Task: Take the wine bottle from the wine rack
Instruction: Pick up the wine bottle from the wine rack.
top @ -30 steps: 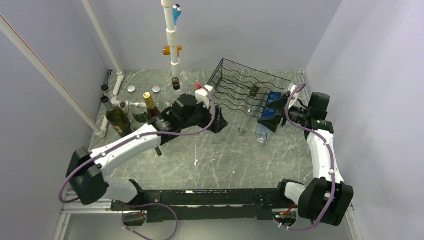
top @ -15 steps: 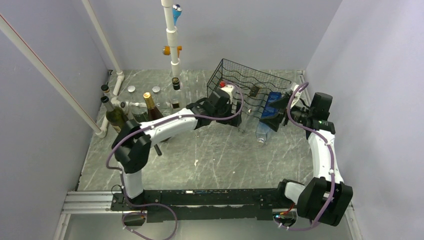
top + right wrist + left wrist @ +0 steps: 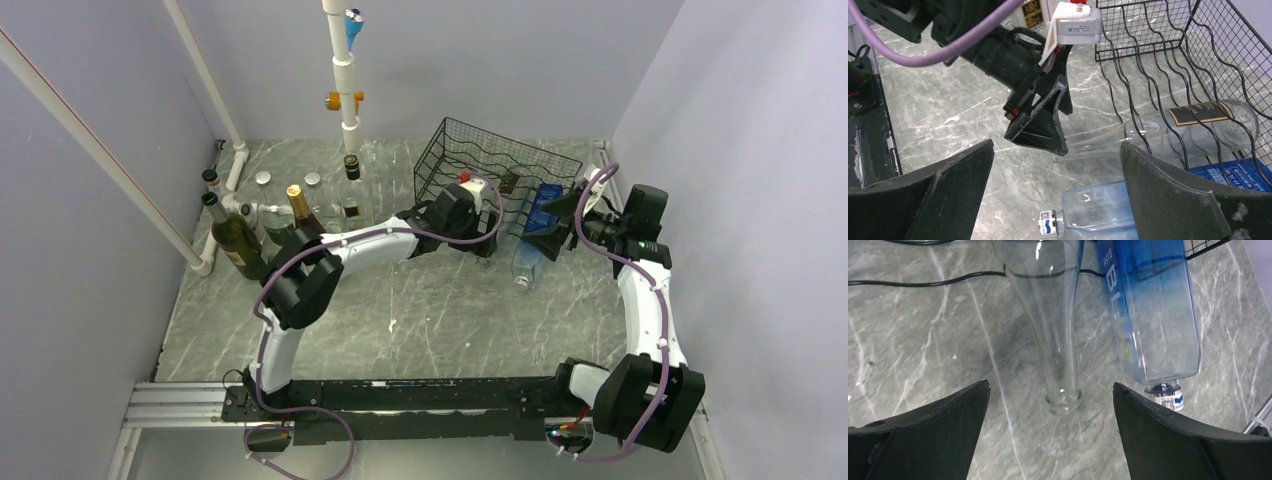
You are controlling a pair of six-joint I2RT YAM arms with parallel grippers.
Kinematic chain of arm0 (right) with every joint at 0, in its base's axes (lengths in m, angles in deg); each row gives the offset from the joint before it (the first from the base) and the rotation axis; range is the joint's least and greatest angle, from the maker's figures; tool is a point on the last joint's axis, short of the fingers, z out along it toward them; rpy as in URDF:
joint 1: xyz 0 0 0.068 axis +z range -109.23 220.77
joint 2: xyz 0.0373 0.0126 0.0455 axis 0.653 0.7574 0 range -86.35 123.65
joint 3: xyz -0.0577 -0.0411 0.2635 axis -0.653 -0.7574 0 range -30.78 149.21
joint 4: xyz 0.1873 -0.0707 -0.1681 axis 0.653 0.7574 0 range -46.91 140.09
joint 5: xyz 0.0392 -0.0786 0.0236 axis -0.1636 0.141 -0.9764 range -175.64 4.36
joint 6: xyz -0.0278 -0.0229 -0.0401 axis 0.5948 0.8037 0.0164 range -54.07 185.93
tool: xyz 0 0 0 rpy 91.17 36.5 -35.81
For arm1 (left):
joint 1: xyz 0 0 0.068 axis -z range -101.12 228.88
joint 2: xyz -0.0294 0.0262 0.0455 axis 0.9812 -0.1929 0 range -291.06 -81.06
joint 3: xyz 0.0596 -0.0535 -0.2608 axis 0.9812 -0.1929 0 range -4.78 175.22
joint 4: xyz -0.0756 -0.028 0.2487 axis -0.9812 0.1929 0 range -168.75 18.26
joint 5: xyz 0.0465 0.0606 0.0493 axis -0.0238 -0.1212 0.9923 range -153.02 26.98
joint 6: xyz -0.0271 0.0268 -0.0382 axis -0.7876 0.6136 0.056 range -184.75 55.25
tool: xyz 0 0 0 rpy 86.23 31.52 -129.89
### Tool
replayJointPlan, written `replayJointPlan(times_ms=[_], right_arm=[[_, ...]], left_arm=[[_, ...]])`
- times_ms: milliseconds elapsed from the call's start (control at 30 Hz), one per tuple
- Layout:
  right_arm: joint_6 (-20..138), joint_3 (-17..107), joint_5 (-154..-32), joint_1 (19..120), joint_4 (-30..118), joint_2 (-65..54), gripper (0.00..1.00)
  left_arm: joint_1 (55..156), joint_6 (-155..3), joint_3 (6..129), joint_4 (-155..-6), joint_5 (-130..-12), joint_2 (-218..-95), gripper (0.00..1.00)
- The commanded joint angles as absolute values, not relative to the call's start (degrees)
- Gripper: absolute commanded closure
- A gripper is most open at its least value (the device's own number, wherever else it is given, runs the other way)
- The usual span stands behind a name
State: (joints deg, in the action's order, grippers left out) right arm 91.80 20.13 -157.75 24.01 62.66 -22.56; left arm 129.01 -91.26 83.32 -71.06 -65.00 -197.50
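Observation:
The black wire wine rack (image 3: 500, 172) stands at the back right. A clear wine bottle (image 3: 1055, 335) with a dark label (image 3: 1198, 114) lies in its lowest row, its neck sticking out onto the table. My left gripper (image 3: 1050, 384) is open; its fingers stand wide on either side of that neck near the mouth (image 3: 1064, 401) without touching it. The top view shows the left gripper (image 3: 478, 238) at the rack's front. My right gripper (image 3: 1056, 143) is open and empty at the rack's right end (image 3: 548, 225), above a blue bottle.
A square blue bottle (image 3: 1153, 315) lies beside the clear one, its cap (image 3: 1048, 221) pointing at me. Several upright bottles (image 3: 290, 215) stand at the back left by a white pipe frame (image 3: 345, 80). Walls close in on both sides.
My left arm has swung right from the table's middle to the rack's front, bringing its open gripper around the clear bottle's neck. The right arm has hardly moved.

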Motion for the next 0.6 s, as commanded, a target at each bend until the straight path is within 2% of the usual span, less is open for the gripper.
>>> replayJointPlan(times_ms=[0,567], right_arm=[[91.65,19.93,-158.08,23.47,60.67,-23.14,0.00],[92.59,19.88,-158.18,23.13,61.19,-23.01,0.00]], left_arm=[[129.24,-90.31,87.08,-76.53,-67.20,-200.43,0.02],[129.21,-92.33,92.75,-80.76,-69.02,-210.34,0.17]])
